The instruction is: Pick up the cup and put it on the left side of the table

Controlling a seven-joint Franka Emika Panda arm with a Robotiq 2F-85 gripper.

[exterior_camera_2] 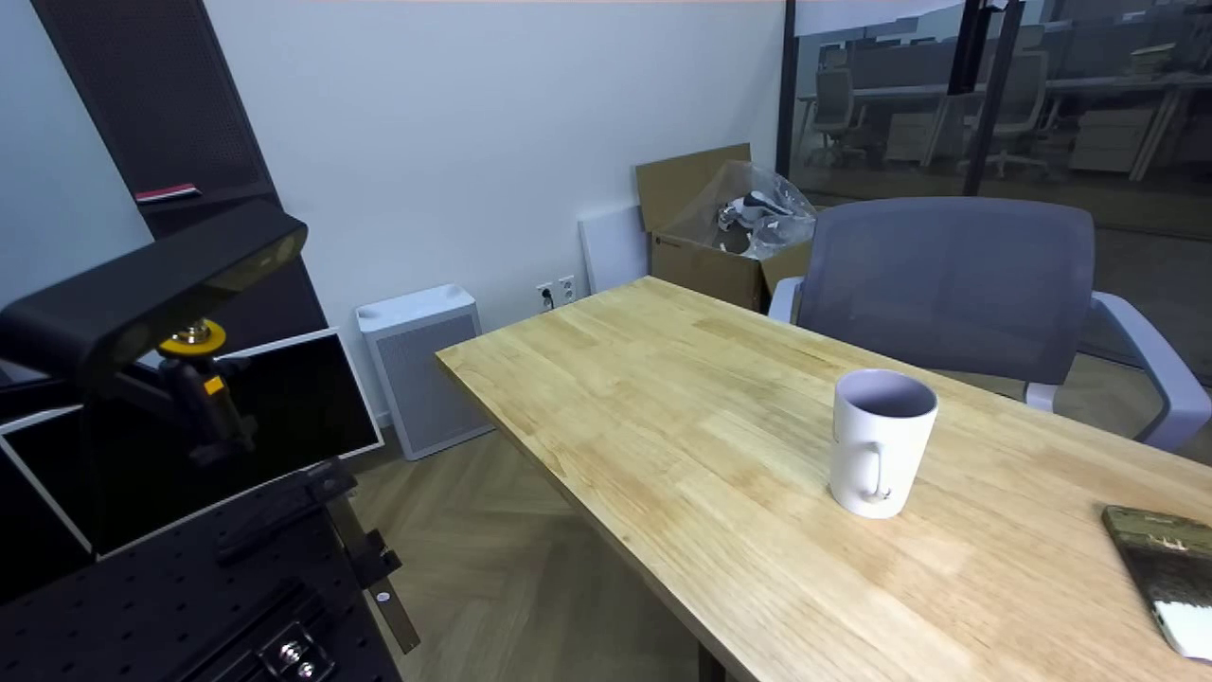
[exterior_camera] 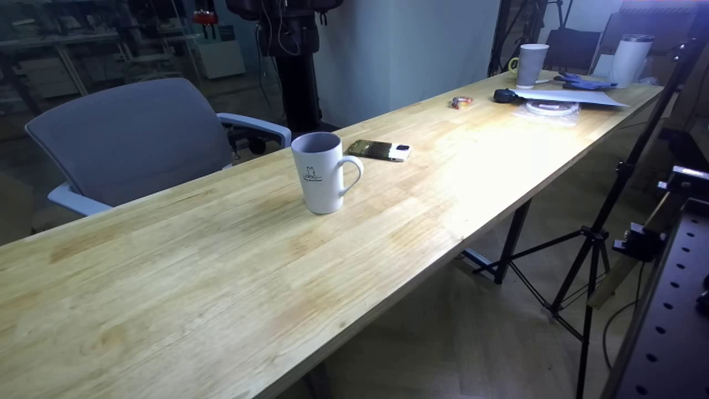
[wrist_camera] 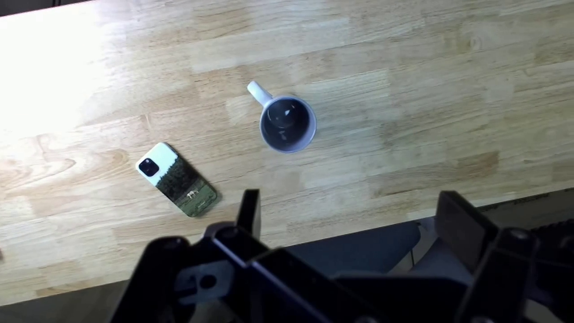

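Observation:
The cup (exterior_camera: 318, 174) is a white mug with a loop handle and a small dark print. It stands upright on the light wooden table (exterior_camera: 183, 288) in both exterior views (exterior_camera_2: 876, 464). In the wrist view the cup (wrist_camera: 289, 123) is seen from above, its dark inside showing and its handle toward the upper left. My gripper (wrist_camera: 350, 197) is open with nothing between its fingers. In the wrist view its fingertips lie below the cup, over the table (wrist_camera: 403, 148) edge by the chair, apart from the cup. The exterior views do not show the fingers clearly.
A phone (wrist_camera: 177, 179) lies on the table near the cup. A grey chair (exterior_camera: 138, 144) stands against the table's long edge. A patterned cup (exterior_camera: 533, 66), a tumbler (exterior_camera: 631, 61), blue gloves (exterior_camera: 584, 82) and papers sit at the far end. A tripod (exterior_camera: 595, 235) stands beside the table.

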